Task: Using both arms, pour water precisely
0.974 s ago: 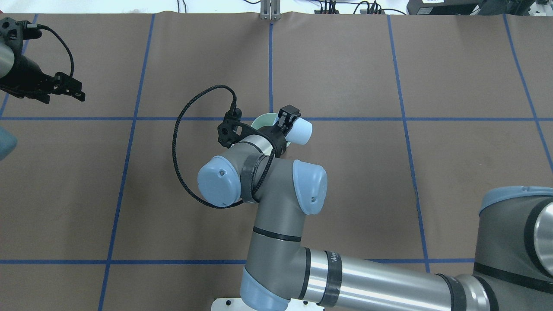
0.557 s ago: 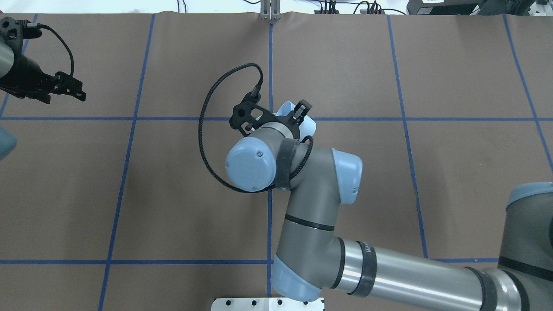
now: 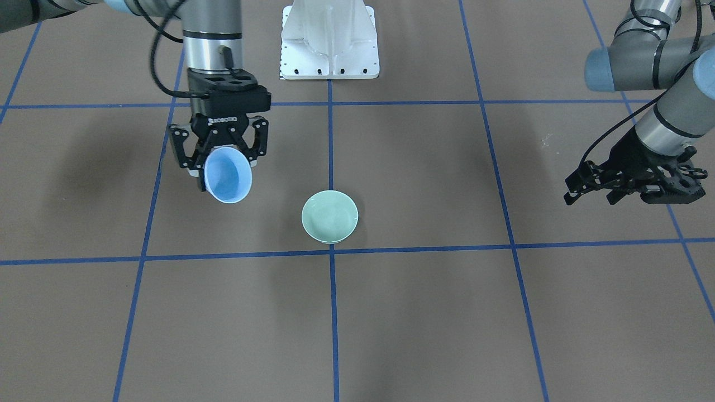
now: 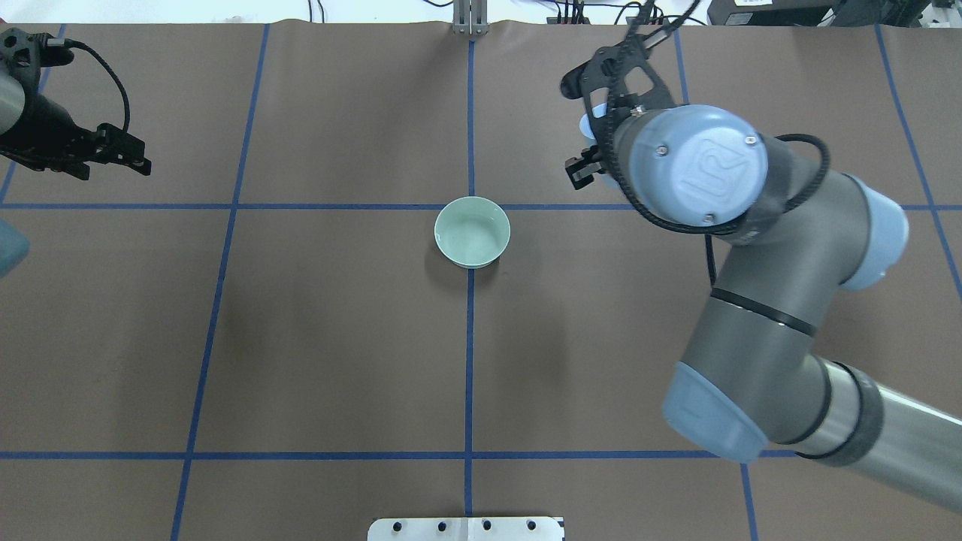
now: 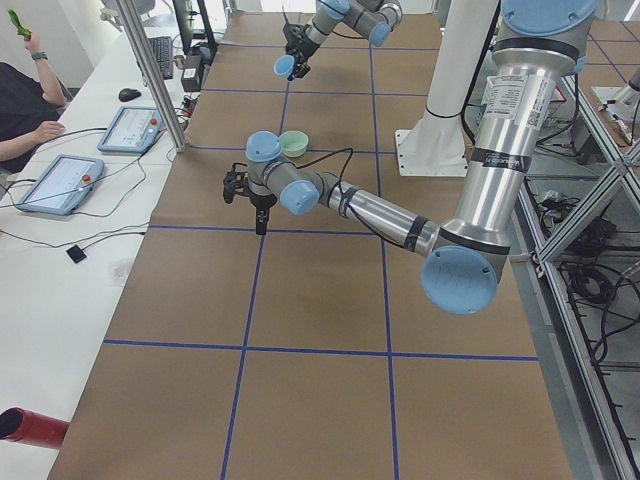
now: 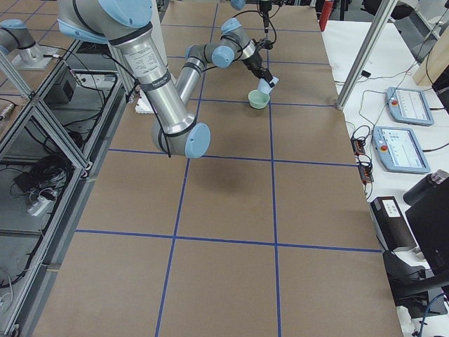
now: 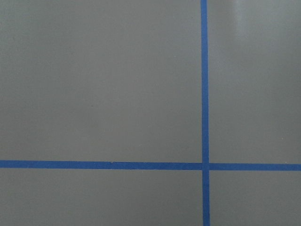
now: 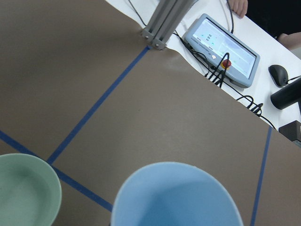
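A pale green bowl (image 3: 329,216) stands on the brown table at a crossing of blue tape lines, also in the overhead view (image 4: 472,231). My right gripper (image 3: 226,167) is shut on a light blue cup (image 3: 227,178). It holds the cup above the table, tilted with its mouth toward the front camera, apart from the bowl on the robot's right. The right wrist view shows the cup's rim (image 8: 176,197) and the bowl (image 8: 26,193). In the overhead view the wrist hides most of the cup (image 4: 594,120). My left gripper (image 3: 590,195) is open and empty, far off at the table's left.
The white bolted pedestal (image 3: 329,56) stands at the robot's edge. An aluminium post (image 4: 470,19) rises at the far edge. Beyond it a white bench holds tablets (image 8: 221,42) and cables, with an operator (image 5: 25,100) seated there.
My right arm has swung from over the bowl to the right and farther out, carrying the blue cup with it. The bowl now shows uncovered. The left arm has not moved.
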